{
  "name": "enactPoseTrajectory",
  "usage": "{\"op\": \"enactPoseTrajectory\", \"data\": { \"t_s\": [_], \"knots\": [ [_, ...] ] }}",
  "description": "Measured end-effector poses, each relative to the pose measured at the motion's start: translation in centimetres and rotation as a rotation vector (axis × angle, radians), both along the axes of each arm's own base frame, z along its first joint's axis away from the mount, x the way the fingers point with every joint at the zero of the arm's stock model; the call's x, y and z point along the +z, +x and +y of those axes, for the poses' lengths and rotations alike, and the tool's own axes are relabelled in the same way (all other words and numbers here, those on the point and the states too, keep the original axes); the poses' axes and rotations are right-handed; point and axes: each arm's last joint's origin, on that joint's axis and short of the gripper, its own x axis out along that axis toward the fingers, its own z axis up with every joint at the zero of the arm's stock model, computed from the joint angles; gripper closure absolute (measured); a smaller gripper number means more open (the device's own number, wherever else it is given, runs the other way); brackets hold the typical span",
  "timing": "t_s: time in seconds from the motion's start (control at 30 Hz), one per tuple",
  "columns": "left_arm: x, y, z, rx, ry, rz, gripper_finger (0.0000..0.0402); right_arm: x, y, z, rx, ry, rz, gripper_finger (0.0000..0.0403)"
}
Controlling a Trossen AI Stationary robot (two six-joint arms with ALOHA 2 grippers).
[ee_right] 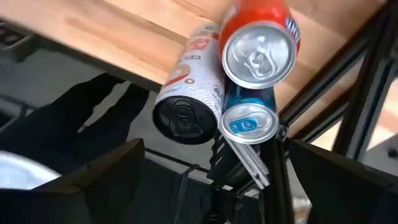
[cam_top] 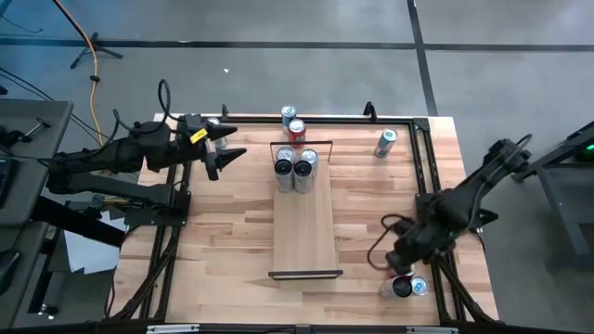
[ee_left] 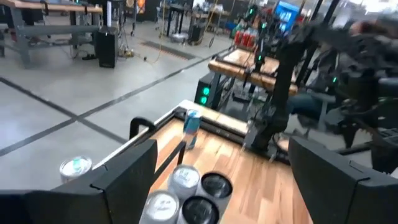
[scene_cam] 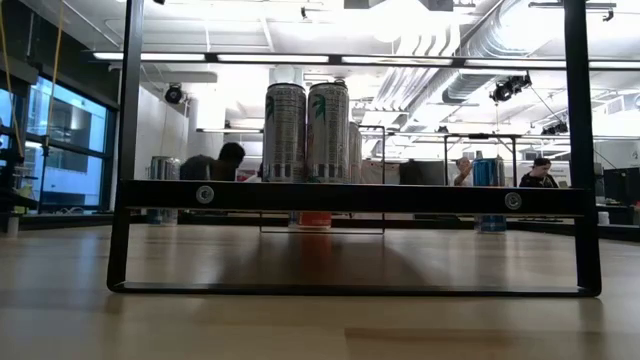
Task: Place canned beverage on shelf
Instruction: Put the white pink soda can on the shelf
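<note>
The shelf (cam_top: 304,227), a long pale plank with a black rail (scene_cam: 350,196) at each short end, lies mid-table. Several cans (cam_top: 295,167) stand upright on its far end; they also show in the low view (scene_cam: 306,130). Three more cans stand at the table's near right corner: a white-and-red one (ee_right: 186,106), an orange one (ee_right: 258,50) and a blue one (ee_right: 249,121). My right gripper (cam_top: 402,268) hangs open just above them, pointing down, its fingers (ee_right: 93,180) clear of them. My left gripper (cam_top: 234,148) waits open and raised left of the shelf's far end.
Two cans (cam_top: 292,122) stand behind the shelf near the table's far edge, and a teal can (cam_top: 385,142) stands at the far right. Black frame bars (cam_top: 425,167) run along the table's sides. The middle and near part of the plank are bare.
</note>
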Motion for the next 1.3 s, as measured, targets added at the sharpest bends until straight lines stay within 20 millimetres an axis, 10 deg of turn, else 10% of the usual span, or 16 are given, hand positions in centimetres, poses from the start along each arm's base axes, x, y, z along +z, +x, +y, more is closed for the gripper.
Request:
{"op": "enactPoseTrajectory", "data": {
  "t_s": [0.3,0.9,1.3],
  "knots": [
    [-0.9,-0.2,0.0,-0.002,0.003,0.097,0.0080,-3.1,2.1,4.3,-0.073,-0.006,0.091,0.0016],
    [-0.9,-0.2,0.0,-0.006,0.025,0.107,0.0080,-6.3,3.7,5.9,-0.086,-0.054,0.211,0.0020],
    [-0.9,-0.2,0.0,-0.006,0.024,0.107,0.0080,-6.4,3.6,5.9,-0.083,-0.058,0.219,0.0140]
  ]
}}
